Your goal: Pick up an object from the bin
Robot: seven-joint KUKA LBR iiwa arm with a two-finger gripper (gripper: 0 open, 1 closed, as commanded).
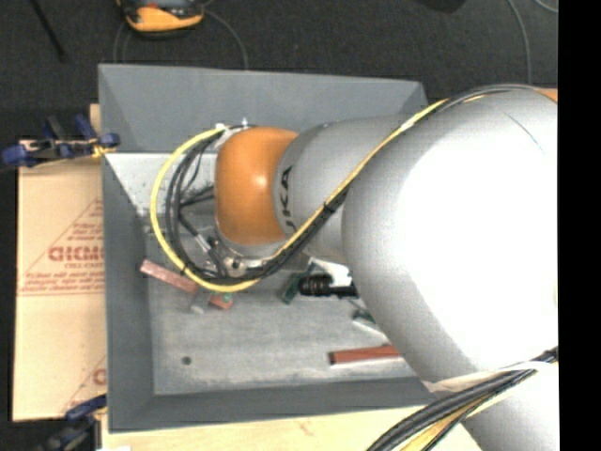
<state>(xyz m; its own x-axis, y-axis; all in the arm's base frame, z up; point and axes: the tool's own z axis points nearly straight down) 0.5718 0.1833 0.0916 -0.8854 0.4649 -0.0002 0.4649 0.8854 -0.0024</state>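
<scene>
The bin (127, 327) is a grey metal box with sloping walls and a flat, speckled floor, and the arm (451, 242) reaches into it from the right, covering much of its upper and right parts. The gripper (214, 256) sits low over the left-centre of the floor, tucked under the orange cover (246, 195) and ringed by looped cables (167, 214). Whether it is open or closed cannot be told, and nothing can be seen held in it. Nearest to it is a pink stick (167, 276), lying flat just to its lower left. The stick's long axis runs from upper left to lower right, its upper end points at the bin's left wall and its lower end lies under the cable loop. Just beside that lower end is a small red piece (222, 301) with a green end, lying roughly level across the view. To the right, close under the arm, a black tool (319, 287) with green and white parts lies with its long axis nearly level, its right end hidden by the arm. Well apart from these, near the front right of the floor, a brown bar (364, 355) lies almost level, its right end slightly higher and passing under the arm. A dark speck (186, 361) rests alone on the front left of the floor.
</scene>
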